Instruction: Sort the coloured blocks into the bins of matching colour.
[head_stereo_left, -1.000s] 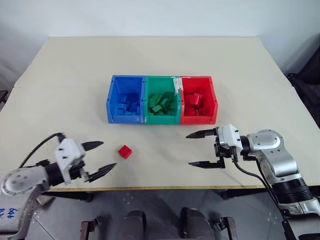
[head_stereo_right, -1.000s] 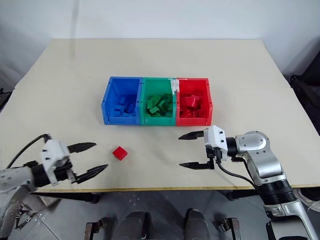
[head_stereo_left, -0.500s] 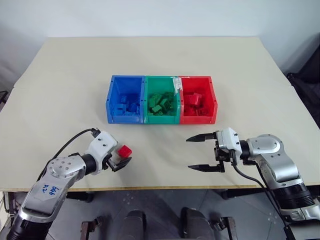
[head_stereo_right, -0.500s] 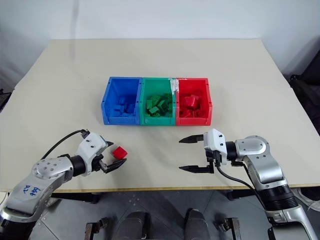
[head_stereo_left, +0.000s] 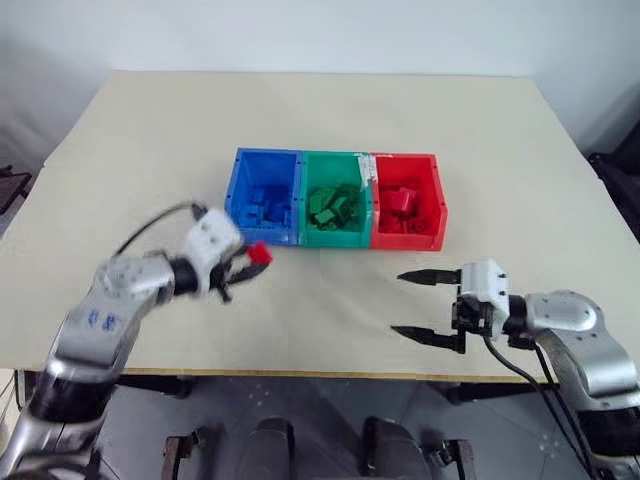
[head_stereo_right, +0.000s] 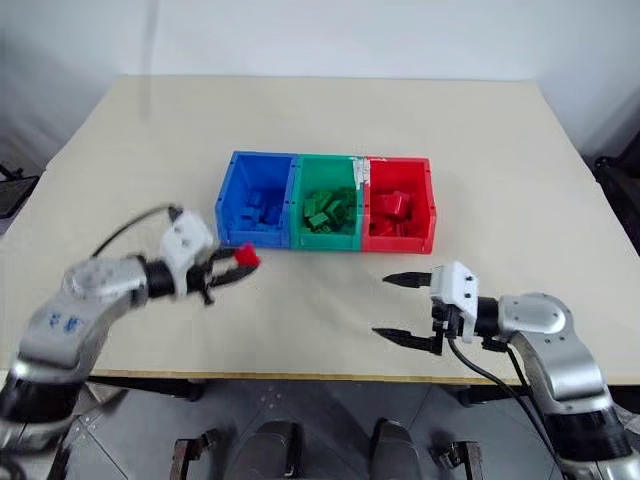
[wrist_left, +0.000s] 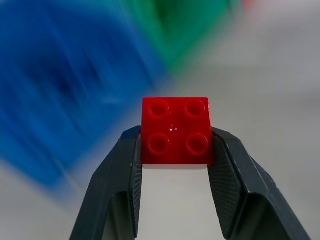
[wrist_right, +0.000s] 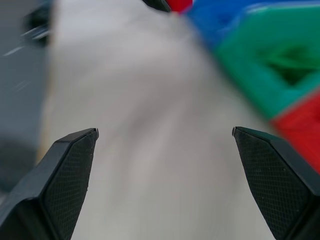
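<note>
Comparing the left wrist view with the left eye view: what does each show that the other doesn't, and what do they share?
Left wrist alone: the four studs on the red block, and both fingers pressed against its sides.
Left eye alone: the right claw open above the table, the red bin, and the blocks in the bins.
Both: the left claw shut on the red block near the blue bin and green bin.

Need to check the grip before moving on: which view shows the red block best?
The left wrist view: the red block sits studs-up, clamped between the left tool's fingers. Both eye views show it small, in front of the blue bin.
</note>
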